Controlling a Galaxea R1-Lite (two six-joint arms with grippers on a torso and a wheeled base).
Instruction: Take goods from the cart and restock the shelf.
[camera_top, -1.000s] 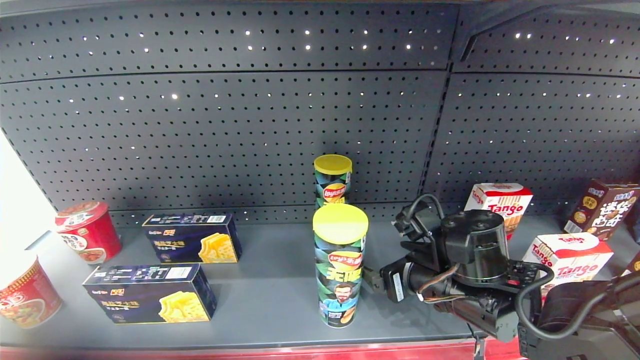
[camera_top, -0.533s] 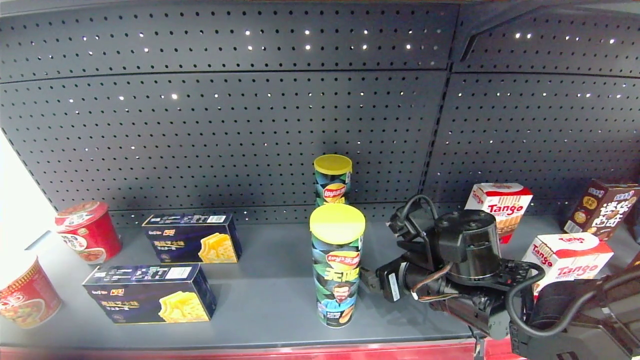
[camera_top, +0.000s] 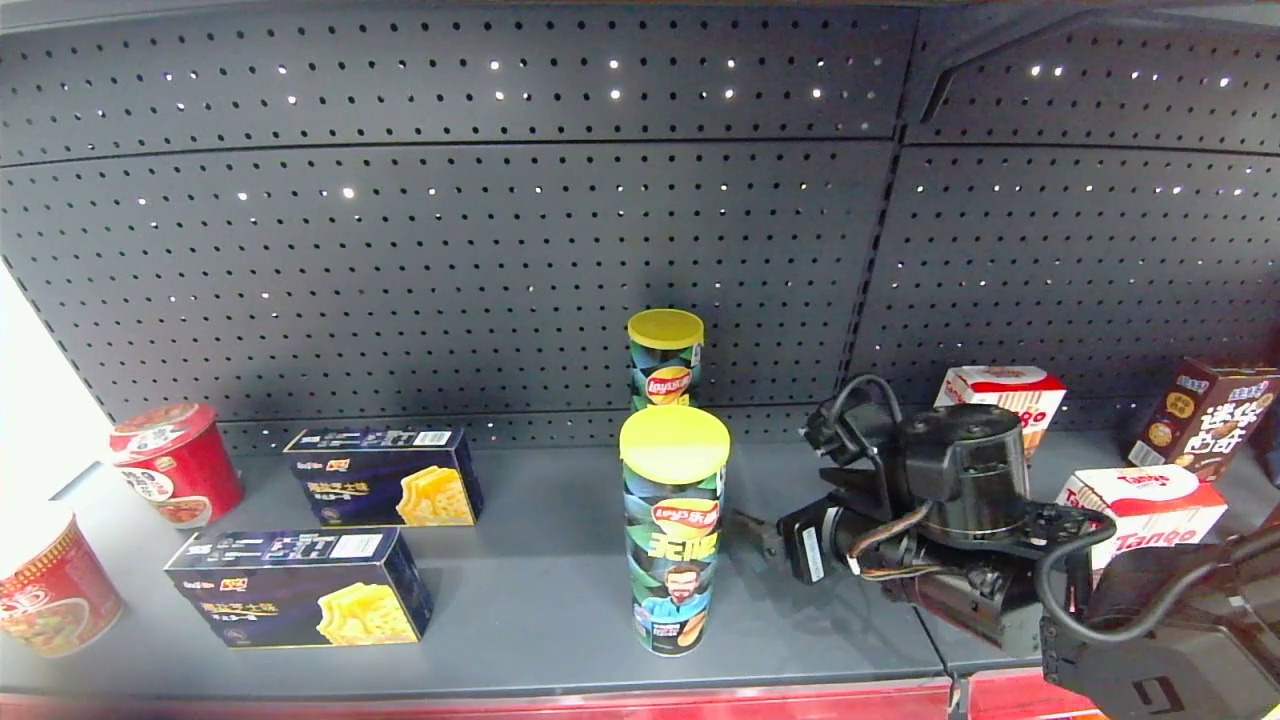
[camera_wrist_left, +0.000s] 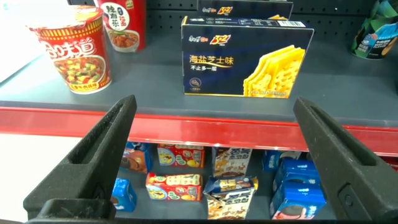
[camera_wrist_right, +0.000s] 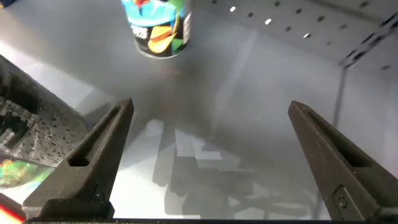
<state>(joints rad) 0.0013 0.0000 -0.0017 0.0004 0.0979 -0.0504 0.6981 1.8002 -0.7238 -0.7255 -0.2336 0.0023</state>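
— What is the right gripper doing?
— Its two black fingers are spread wide, with nothing between them. It hangs low over the flat grey metal shelf, just right of the tall round chip can with the yellow lid. It does not touch the can.
— So where is the can?
— It stands upright near the front of the shelf, all by itself. A second chip can with a yellow lid stands right behind it, far back by the wall with the holes.
— And the left gripper?
— Wide apart too, and empty. It faces the red front edge of the shelf, near a dark blue cardboard cracker box and a red paper noodle cup on the left.
— Which step is this?
— It looks like the putting-down step is done for this can.
— What comes next?
— Likely the right arm must pull back to the near side, well away from the can so it does not tip. The white and red boxes on its right are close as well. Then it can go to the cart for more goods.
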